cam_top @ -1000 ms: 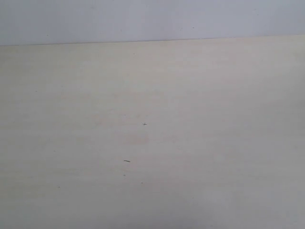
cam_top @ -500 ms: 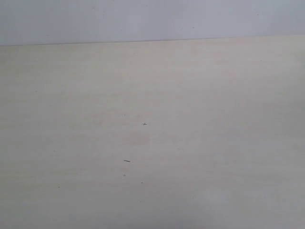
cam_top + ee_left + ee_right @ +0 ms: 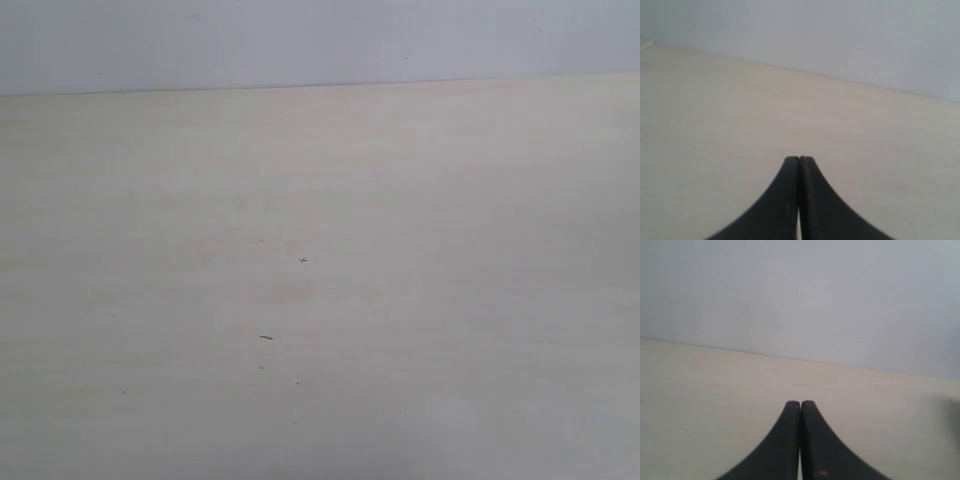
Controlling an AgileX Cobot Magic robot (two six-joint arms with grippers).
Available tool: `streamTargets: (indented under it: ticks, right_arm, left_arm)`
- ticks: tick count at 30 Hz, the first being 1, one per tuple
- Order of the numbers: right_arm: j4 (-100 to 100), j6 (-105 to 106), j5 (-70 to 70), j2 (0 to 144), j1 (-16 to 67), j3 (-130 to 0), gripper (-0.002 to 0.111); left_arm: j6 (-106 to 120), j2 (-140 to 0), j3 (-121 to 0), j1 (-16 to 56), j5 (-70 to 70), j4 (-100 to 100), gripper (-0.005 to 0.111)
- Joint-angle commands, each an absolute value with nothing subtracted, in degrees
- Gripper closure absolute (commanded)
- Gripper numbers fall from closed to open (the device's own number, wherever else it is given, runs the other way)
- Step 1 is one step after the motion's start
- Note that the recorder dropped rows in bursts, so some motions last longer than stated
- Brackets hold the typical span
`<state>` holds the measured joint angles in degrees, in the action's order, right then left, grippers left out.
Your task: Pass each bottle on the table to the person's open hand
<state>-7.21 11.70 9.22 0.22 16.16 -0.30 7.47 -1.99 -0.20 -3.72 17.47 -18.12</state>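
Table (image 3: 420, 300) fills exterior frame below grey wall (image 3: 300, 40), dark specks (image 3: 266, 338) lower centre | left gripper (image 3: 799, 159) tips pressed together, holding nothing | right gripper (image 3: 800, 403) likewise closed, empty, bottom centre of its view

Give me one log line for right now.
left gripper shut, nothing held | right gripper shut, nothing held | table in view | bottles none in view | open hand not in view

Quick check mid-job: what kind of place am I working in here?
Probably a plain test bench or lab station: a pale wood-grain table meeting a blank grey-white wall, with the black left hand and right hand shut over it.
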Motion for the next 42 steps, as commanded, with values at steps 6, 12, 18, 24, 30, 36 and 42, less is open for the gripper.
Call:
streamTargets:
  ticks: [6,12,18,24,30,36,42]
  right_arm:
    - [-7.15,11.79,8.48,0.0,15.84,0.0,0.108]
    - [-7.15,11.79,8.48,0.0,15.84,0.0,0.108]
    - [-7.15,11.79,8.48,0.0,15.84,0.0,0.108]
    - [-7.15,11.79,8.48,0.0,15.84,0.0,0.108]
    - [-7.15,11.79,8.48,0.0,15.84,0.0,0.108]
    - [-7.15,11.79,8.48,0.0,15.84,0.0,0.108]
    - [-7.15,11.79,8.48,0.0,15.84,0.0,0.108]
  left_arm:
    - [7.69,-1.74,0.0,-3.87,21.72,-18.58,0.107]
    - [-9.97,-1.74,0.0,-3.87,20.72,-2.45,0.107]
    - [-15.52,-1.74,0.0,-3.87,20.44,2.57,0.107]
    - [-15.52,-1.74,0.0,-3.87,20.44,2.57,0.107]
    - [-15.52,-1.74,0.0,-3.87,20.44,2.57,0.107]
    - [-15.52,0.0,0.0,-2.62,20.68,2.57,0.107]
    - [-15.42,0.0,0.0,2.7,20.83,2.57,0.107]
